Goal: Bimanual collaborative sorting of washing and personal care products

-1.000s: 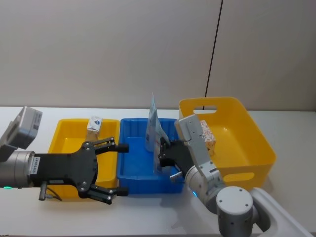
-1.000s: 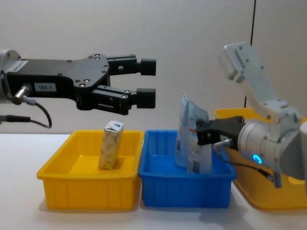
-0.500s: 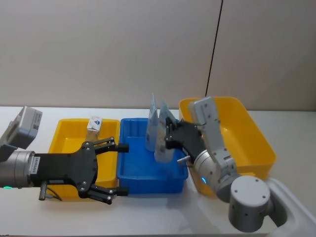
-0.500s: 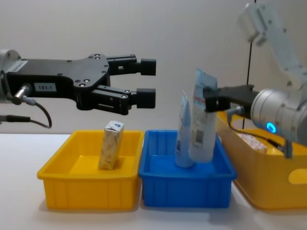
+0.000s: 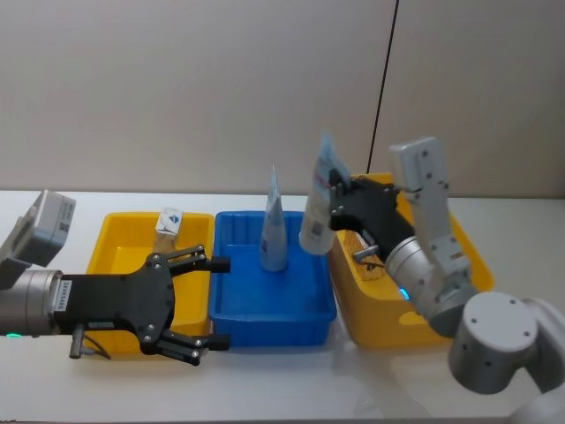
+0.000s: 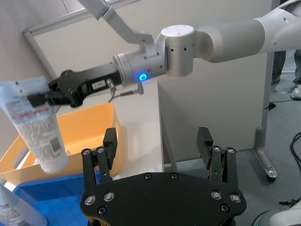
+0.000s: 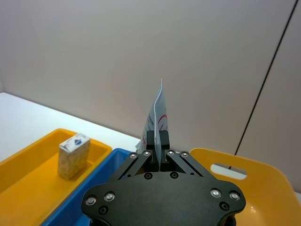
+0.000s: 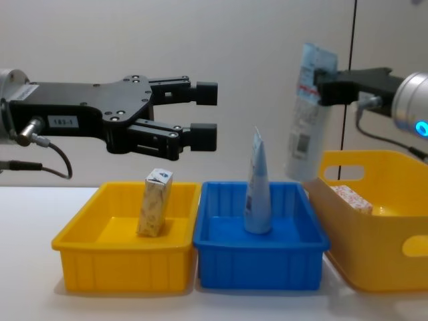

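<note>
The right gripper [image 8: 322, 85] is clamped on the flat crimped top of a pale-blue-and-white squeeze tube [image 8: 305, 120], holding it in the air above the seam between the blue tray [image 8: 261, 271] and the tall yellow bin [image 8: 374, 267]. The tube hangs cap end down and slightly tilted, white body with red and dark print, its cap clear of both containers; the left wrist view shows the tube [image 6: 37, 125] from its printed side, held by the dark fingers [image 6: 40, 98] at the upper end. In the right wrist view the fingers sit pressed together on the thin edge of the tube's flat end [image 7: 157, 120].

A second tube [image 8: 257, 184] of the same kind stands upright on its cap in the blue tray, tapering to a flat top, apart from the held one. In the yellow bin lies a small white box with red-orange print [image 8: 351, 198], resting against the inner wall. Another small white box [image 8: 154, 202] stands on end, leaning a little, in the low yellow tray [image 8: 120, 264] at the left.

The left gripper [image 8: 204, 115] hovers spread wide and empty, above the low yellow tray and the blue tray's near edge, touching nothing.
</note>
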You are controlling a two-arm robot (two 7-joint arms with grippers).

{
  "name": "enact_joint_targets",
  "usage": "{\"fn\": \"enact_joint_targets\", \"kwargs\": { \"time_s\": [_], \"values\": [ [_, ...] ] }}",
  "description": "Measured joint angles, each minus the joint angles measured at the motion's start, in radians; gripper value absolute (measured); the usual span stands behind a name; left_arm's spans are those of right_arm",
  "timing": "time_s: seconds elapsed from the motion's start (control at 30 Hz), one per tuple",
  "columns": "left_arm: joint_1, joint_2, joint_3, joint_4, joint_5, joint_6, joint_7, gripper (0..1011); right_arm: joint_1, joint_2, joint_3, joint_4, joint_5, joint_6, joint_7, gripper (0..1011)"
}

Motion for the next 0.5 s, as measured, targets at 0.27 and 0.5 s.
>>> {"fn": "enact_joint_targets", "kwargs": {
  "time_s": [0.27, 0.5],
  "values": [
    [0.000, 0.000, 0.000, 0.000, 0.000, 0.000, 0.000, 1001, -0.016, 0.041, 0.048, -0.031, 0.009, 0.001, 0.013, 14],
    [0.000, 0.000, 0.000, 0.000, 0.000, 0.000, 0.000, 1001, -0.032, 0.078, 0.072, -0.039, -0.003, 0.015, 0.018, 14]
  ]
}}
